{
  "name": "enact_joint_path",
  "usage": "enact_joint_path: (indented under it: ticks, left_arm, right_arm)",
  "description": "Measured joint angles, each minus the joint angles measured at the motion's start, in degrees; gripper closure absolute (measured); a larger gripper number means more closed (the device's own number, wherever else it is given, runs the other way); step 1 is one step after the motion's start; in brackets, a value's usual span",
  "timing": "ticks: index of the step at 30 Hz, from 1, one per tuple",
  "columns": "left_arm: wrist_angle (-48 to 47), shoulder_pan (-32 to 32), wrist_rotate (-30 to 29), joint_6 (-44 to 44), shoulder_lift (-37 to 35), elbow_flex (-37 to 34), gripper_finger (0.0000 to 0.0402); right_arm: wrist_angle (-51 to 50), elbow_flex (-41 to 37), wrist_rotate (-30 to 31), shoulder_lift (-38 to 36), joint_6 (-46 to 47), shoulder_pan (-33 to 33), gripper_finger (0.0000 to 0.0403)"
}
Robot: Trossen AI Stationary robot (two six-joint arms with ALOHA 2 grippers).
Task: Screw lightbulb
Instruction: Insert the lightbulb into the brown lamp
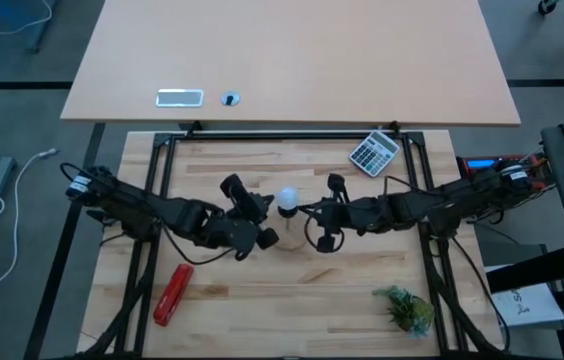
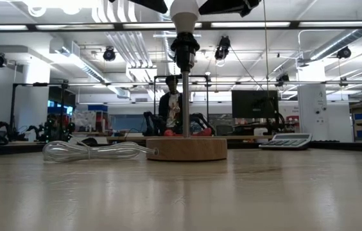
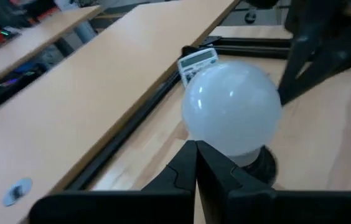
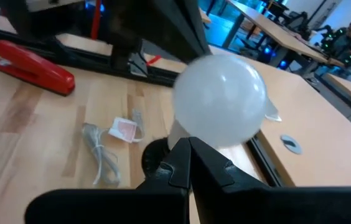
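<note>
The white lightbulb (image 1: 287,200) sits upright in the black socket (image 2: 184,45) on top of a thin post. The post stands on a round wooden disc (image 2: 186,149) that rests flat on the table. My left gripper (image 3: 195,152) is shut, at the bulb's left side. My right gripper (image 4: 188,149) is shut, at the bulb's right side. In the low view the bulb (image 2: 184,11) stands between the two dark grippers at the top edge. The screw end is hidden in the socket. My left gripper comes level from the table's left, and its shut fingertips (image 3: 191,158) meet the bulb's lower round side (image 3: 216,140) just above the socket. My right gripper comes level from the table's right, and its shut fingertips (image 4: 194,158) meet the bulb's lower side (image 4: 191,134). Whether either truly touches, I cannot tell.
A clear cord (image 2: 91,151) with a small tag (image 4: 124,129) lies left of the disc. A red stapler (image 1: 172,293) lies near left, a calculator (image 1: 374,152) far right, a green sprig (image 1: 405,308) near right. A person (image 2: 171,102) shows far behind.
</note>
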Motion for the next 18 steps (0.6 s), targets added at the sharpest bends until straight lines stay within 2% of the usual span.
enact_joint_path:
  ticks: [3,8,12,18]
  left_arm:
    - [-0.79,-1.0,-1.3,0.04,-0.33,0.39,0.0402]
    - [-0.45,-2.88,-0.43,-0.61,-0.81,0.9,0.0402]
    - [0.64,-2.96,5.73,-1.29,-0.17,0.81,0.0402]
    - [0.79,-1.59,5.18,-0.99,1.49,0.72,0.0402]
  right_arm:
    - [-2.13,0.0,1.84,-0.21,0.42,-0.07,0.0403]
    - [-2.8,0.0,8.35,-0.55,-1.0,-0.41,0.0403]
    - [-0.69,0.0,7.43,-0.5,-1.89,-1.6,0.0403]
    - [2.02,-0.04,2.23,0.1,-1.96,-2.1,0.0403]
